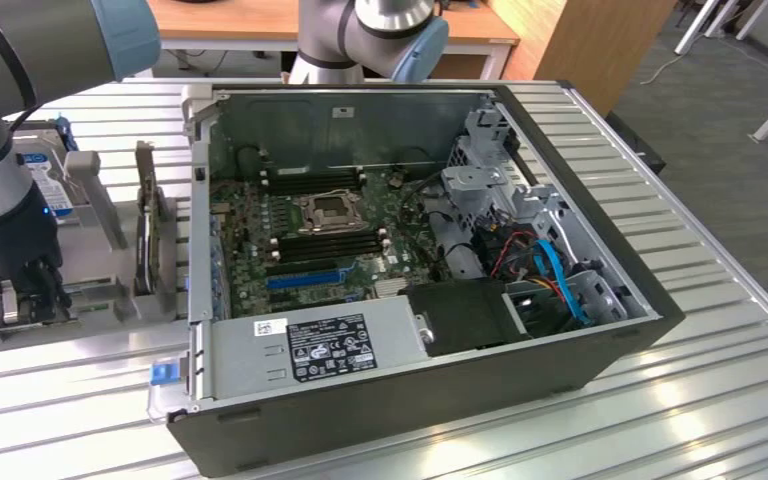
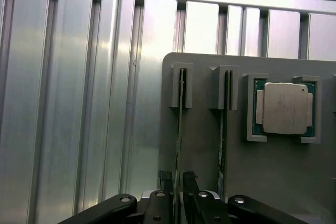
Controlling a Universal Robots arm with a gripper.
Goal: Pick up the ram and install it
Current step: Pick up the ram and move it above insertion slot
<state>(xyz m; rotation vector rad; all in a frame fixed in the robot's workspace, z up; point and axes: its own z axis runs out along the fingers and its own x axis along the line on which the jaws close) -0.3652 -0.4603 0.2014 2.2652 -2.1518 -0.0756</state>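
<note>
The ram (image 2: 180, 124) is a thin green stick standing on edge in the left slot of a grey holder (image 2: 205, 150). My gripper (image 2: 178, 182) hangs straight over it, one dark finger (image 2: 167, 181) on each side of the stick's edge with a narrow gap showing, so the jaws are open astride it. The stick still sits in its slot. In the exterior view my gripper (image 1: 27, 300) is low over the holder (image 1: 91, 300), on the exterior view's left of the open computer case (image 1: 558, 330). The motherboard (image 1: 244, 260) lies inside the case with dark memory slots (image 1: 333, 243).
A second green stick (image 2: 223, 129) stands in the neighbouring slot, and a processor chip (image 2: 284, 108) rests in a pocket beside it. A dark expansion card (image 1: 155, 240) and a hard drive (image 1: 44, 180) stand upright by the case. The table (image 1: 704, 400) is ribbed aluminium.
</note>
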